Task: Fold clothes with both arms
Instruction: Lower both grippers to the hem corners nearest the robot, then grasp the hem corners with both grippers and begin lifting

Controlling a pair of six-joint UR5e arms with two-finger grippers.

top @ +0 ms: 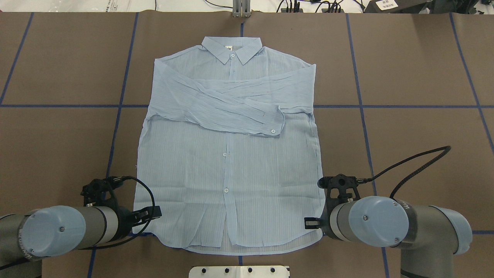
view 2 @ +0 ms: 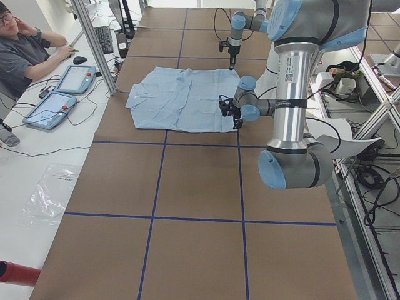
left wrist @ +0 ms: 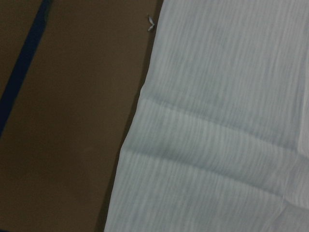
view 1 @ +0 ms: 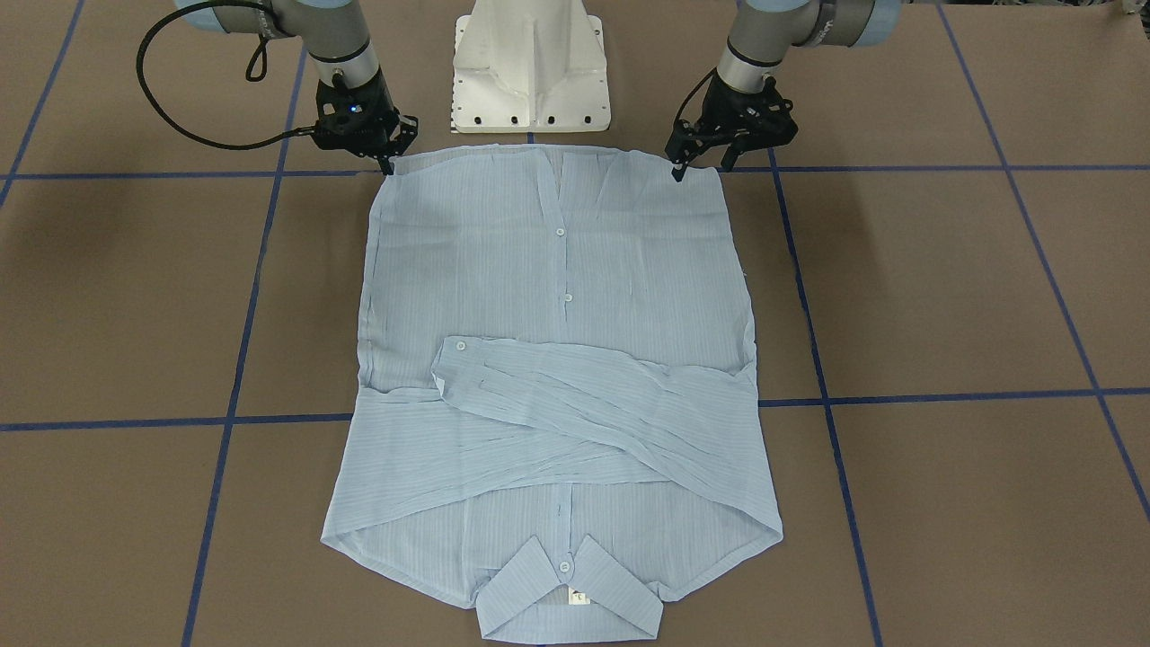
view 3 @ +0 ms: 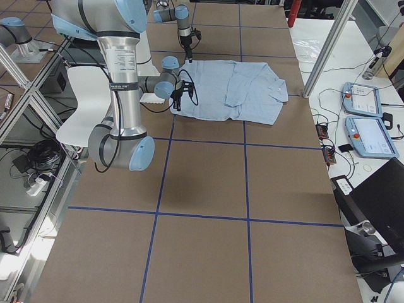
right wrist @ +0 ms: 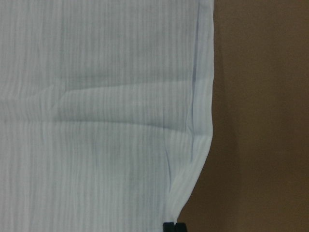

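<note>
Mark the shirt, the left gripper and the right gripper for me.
shirt point(top: 266, 173), overhead view, on its front panel.
left gripper point(view 1: 701, 169), front-facing view, between its fingertips, at a hem corner.
right gripper point(view 1: 387, 164), front-facing view, fingertips at the other hem corner.

One shirt point(top: 231, 162), two arms point(top: 69, 227) point(top: 386, 222), two tablets point(view 2: 76, 78) point(view 2: 51, 109)?

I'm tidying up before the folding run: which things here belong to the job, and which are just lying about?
For the job:
pale-blue button-up shirt
left pincer
right pincer

Just lying about or standing by:
white pedestal base
two tablets
clear plastic bag
keyboard
</note>
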